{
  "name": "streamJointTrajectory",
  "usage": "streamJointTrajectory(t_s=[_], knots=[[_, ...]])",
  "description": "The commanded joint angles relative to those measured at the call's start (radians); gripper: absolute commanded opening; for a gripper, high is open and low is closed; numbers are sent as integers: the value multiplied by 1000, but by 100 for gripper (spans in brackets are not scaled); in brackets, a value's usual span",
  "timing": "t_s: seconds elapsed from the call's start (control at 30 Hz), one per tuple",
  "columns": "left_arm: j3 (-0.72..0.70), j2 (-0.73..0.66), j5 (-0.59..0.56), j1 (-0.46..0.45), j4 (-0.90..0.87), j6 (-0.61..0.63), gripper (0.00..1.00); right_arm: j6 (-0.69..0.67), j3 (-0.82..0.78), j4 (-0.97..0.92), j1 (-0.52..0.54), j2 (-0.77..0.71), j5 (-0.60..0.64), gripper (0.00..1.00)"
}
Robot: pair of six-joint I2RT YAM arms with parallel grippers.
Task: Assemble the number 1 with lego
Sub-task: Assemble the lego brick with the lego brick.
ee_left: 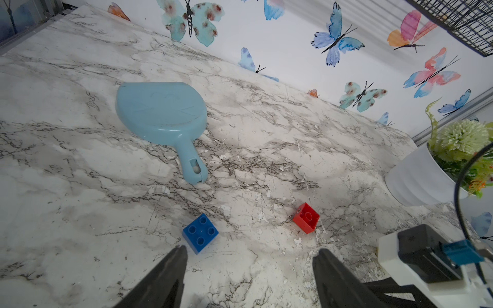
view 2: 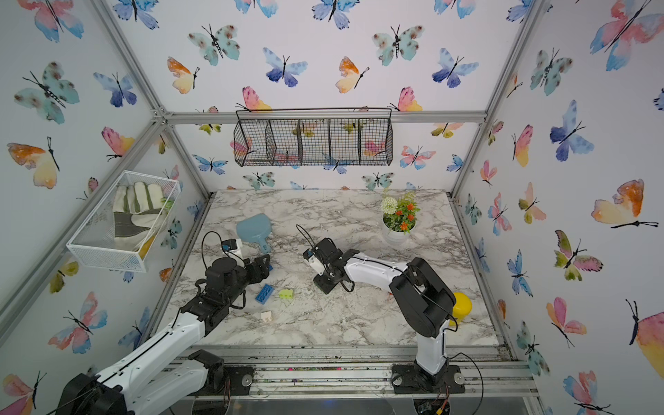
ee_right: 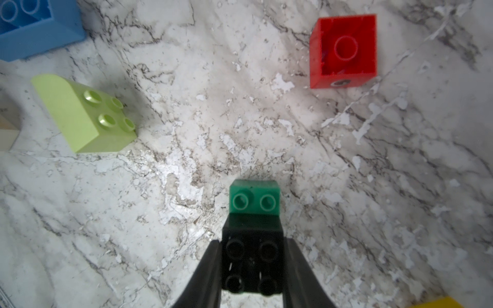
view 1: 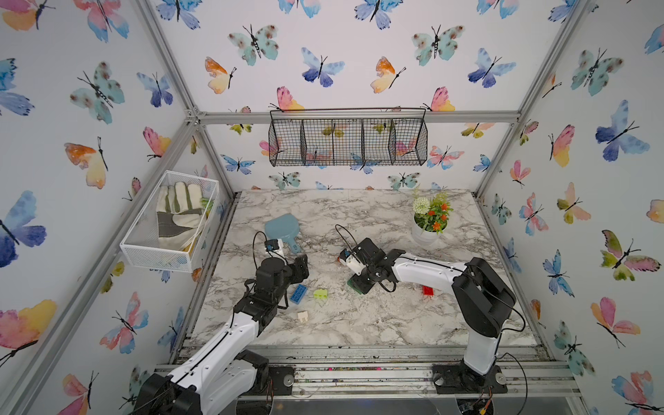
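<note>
A black brick (ee_right: 252,264) was clamped in the right end effector (ee_right: 252,242), touching a green brick (ee_right: 254,197) on the bench (ee_right: 186,160); the left end effector (ee_left: 250,257) was seen open (empty). Misaligned studs could have been jammed if pressed askew.

We see a robot lab cell: an aluminium frame (view 1: 230,117) boxes it in, its panels papered with butterfly wallpaper (view 1: 359,82), and a left arm (view 1: 230,334) and a right arm (view 1: 424,267) are bolted to a metal rail (view 1: 359,375) at 6 o'clock of a marble-patterned table (view 1: 359,323). At 12 o'clock a black wire basket (view 1: 347,143) hangs on the wall, at 9 o'clock a white mesh basket (view 1: 154,257) holds work gloves (view 1: 179,212), at 1 o'clock stand potted flowers (view 1: 431,212), and lego bricks (view 1: 298,294) lie loose mid-table
</note>
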Motion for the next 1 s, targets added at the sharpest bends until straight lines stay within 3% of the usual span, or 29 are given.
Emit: streamJointTrajectory(t_s=[0.0, 0.23, 0.43, 0.63, 0.73, 0.97], knots=[[-5, -15, 3, 9, -5, 14, 79, 17, -62, -87, 9, 108, -19, 3], [-9, -32, 0, 21, -20, 18, 79, -103, -10, -190, 33, 164, -52, 3], [-11, -44, 3, 29, -26, 18, 80, -350, 25, -264, 89, 108, -157, 7], [-10, -33, 14, 37, -22, 22, 80, -490, 66, -328, 104, 117, -78, 13], [-4, -25, 22, 40, -25, 25, 80, -500, 122, -360, 104, 159, -90, 25], [-8, -55, 20, 45, -47, 28, 80, -469, 188, -354, 104, 138, -151, 70]])
